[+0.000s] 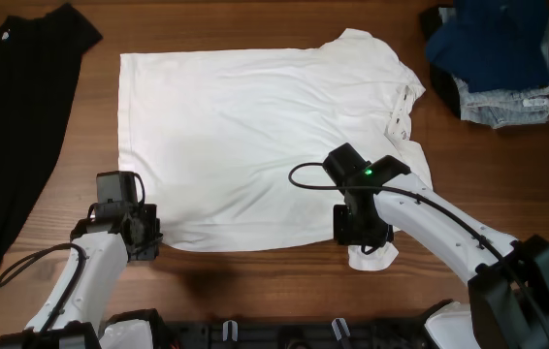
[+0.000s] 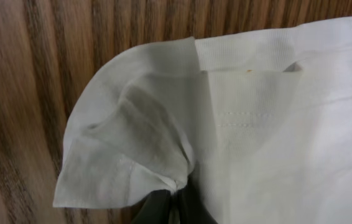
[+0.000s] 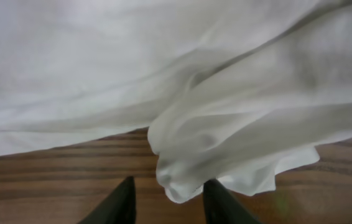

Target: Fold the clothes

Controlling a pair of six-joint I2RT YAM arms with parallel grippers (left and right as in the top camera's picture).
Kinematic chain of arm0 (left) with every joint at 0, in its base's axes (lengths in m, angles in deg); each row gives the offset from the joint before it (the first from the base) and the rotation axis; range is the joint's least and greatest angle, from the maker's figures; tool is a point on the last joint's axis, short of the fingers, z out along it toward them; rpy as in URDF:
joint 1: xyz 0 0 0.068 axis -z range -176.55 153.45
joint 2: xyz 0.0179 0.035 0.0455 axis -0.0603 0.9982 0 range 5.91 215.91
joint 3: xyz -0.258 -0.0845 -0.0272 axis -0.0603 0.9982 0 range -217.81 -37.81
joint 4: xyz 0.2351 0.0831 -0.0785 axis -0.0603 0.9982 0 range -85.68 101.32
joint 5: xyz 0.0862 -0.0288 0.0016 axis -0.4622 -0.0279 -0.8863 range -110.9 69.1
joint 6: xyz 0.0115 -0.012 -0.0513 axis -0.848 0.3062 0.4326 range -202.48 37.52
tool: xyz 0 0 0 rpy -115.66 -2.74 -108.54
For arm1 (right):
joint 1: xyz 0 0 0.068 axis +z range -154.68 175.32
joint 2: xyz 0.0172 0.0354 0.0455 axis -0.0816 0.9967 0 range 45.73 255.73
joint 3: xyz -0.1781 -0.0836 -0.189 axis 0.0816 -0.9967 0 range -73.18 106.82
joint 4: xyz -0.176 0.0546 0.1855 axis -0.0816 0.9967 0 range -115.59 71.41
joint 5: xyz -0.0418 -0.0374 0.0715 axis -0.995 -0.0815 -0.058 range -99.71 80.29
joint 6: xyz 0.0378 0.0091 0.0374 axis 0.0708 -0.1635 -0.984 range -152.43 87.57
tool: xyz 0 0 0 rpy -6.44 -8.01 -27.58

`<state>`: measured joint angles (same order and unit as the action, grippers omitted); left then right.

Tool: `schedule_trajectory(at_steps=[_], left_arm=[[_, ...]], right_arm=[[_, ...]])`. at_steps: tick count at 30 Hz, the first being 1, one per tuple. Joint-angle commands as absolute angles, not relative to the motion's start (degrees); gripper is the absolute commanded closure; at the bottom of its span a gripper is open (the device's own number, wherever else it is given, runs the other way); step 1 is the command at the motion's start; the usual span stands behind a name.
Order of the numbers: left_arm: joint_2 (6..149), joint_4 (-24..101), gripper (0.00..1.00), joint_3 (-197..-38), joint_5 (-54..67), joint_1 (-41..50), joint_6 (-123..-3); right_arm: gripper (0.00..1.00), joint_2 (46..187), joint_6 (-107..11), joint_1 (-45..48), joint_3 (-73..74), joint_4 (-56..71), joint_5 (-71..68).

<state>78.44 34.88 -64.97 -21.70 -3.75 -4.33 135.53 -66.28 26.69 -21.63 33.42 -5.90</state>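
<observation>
The white T-shirt point(image 1: 255, 145) lies spread out in the middle of the overhead frame, flat on the wooden surface point(image 1: 255, 296). Its hem runs down the left side and its collar point(image 1: 403, 107) points to the right.

At the lower left corner of the shirt, the left hand point(image 2: 173, 202) is clamped tight on the cloth. The wrist view shows the hem corner gathered into a small pucker right where the dark tips meet, and the rest of the corner fans out over the wood grain.

Over at the lower right, the right hand point(image 1: 360, 228) sits low on the shirt's bottom edge. In its own view the two dark fingers point(image 3: 123, 202) stand partly apart at the bottom of the frame. A rumpled lobe of the sleeve point(image 3: 226, 155) hangs down between them. There is a gap beside the left finger, so there is no pinch here; the fingers only straddle the fold. Bare wood shows beneath.

Around the edges, a long black garment point(image 1: 22, 126) is draped down the left side of the overhead frame, well apart from the shirt. A folded navy and denim pile point(image 1: 498, 63) sits in the upper right corner, near the collar but not touching it.
</observation>
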Motion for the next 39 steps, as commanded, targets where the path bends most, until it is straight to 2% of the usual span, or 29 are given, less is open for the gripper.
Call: schedule_trajectory(at_steps=[1,9,11,12,14,24,29,34,39], left_arm=[[79.9,35.0,0.96,-63.2,-24.0,-4.2,-4.2],[79.9,34.9,0.96,-63.2,-24.0,-4.2,-4.2],[79.9,34.9,0.96,-63.2,-24.0,-4.2,-4.2],[79.9,34.9,0.96,-63.2,-24.0,-4.2,-4.2],[79.9,34.9,0.96,-63.2,-24.0,-4.2,-4.2],[79.9,35.4,0.96,-63.2,-24.1,-4.2,-4.3],[79.9,36.2,0.96,-63.2,-24.6,-4.2,-4.2],[79.9,36.2,0.96,-63.2,-25.2,-4.2,-4.2],[79.9,36.2,0.96,-63.2,-26.0,-4.2,-4.3]], right_arm=[[0.69,136.3,-67.9,27.0,-23.8,32.4,-7.3],[0.73,136.3,-70.0,27.0,-26.1,31.3,-7.1],[0.81,136.3,-70.1,27.0,-26.1,30.6,-7.1],[0.9,136.3,-70.2,27.0,-26.1,30.2,-7.1],[0.96,136.3,-70.6,27.0,-26.1,29.4,-7.1],[0.96,134.0,-74.3,24.2,-23.9,31.3,-7.1],[0.96,126.3,-70.9,12.7,-21.4,37.4,-6.2],[0.96,118.5,-62.3,-2.0,-21.3,43.4,-2.2],[0.96,117.6,-59.5,-8.2,-21.3,45.0,1.2]])
